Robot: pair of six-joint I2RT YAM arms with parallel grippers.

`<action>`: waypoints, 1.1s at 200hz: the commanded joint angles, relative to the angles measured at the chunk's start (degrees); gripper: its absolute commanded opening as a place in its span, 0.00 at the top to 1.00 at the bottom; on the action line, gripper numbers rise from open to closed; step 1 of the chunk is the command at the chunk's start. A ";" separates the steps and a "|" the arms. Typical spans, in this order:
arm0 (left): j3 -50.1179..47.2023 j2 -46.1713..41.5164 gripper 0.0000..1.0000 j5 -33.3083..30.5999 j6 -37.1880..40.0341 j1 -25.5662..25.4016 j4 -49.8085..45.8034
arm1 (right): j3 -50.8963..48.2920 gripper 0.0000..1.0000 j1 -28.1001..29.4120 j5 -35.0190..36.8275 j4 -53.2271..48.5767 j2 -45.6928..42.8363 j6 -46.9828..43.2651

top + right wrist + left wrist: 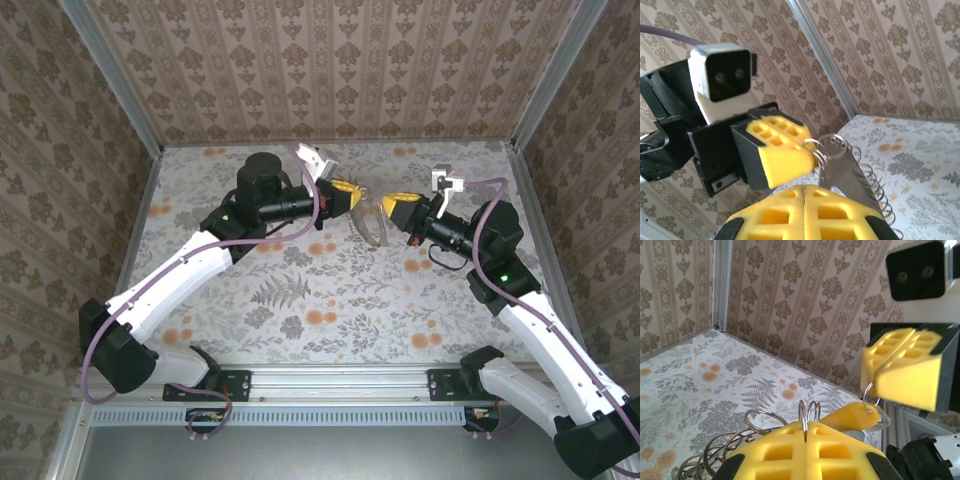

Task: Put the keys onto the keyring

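Both arms reach inward from their near corners, elbows bent, and meet above the middle of the floral-printed worktop [262, 305], toward its far edge. The left gripper [347, 190], with ribbed yellow foam pads, is clenched on the keyring [832, 149], a springy coil of thin silvery wire whose loops rise from the pad seam. The right gripper [398, 207], facing it just beside, pinches a fine wire loop [866, 390] threaded through the hole of the key [850, 417], whose smooth orange-yellow head hangs between the claws, close to the coil.
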 commanded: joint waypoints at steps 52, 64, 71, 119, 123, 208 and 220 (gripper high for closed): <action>4.45 0.21 1.00 1.18 2.44 -2.69 -0.28 | 2.77 1.00 -0.18 -0.68 6.43 1.13 -0.11; 4.56 0.06 1.00 1.01 2.58 -2.87 -0.47 | 2.87 1.00 -0.14 -1.03 6.87 1.45 0.17; 4.64 -0.06 1.00 1.00 2.61 -2.97 -0.60 | 2.90 1.00 -0.10 -1.19 7.06 1.62 0.28; 5.02 -0.31 1.00 1.09 2.88 -3.40 -0.86 | 3.08 1.00 0.93 -1.04 7.28 2.68 0.03; 4.99 -0.27 1.00 1.17 2.84 -3.44 -0.76 | 3.19 1.00 1.06 -1.04 7.30 2.75 -0.02; 5.38 -0.06 1.00 2.10 2.12 -3.67 0.03 | 3.48 1.00 2.04 -0.17 4.96 4.31 -2.76; 5.36 -0.01 1.00 2.32 1.62 -3.68 0.61 | 3.46 1.00 2.01 0.13 4.48 4.37 -3.42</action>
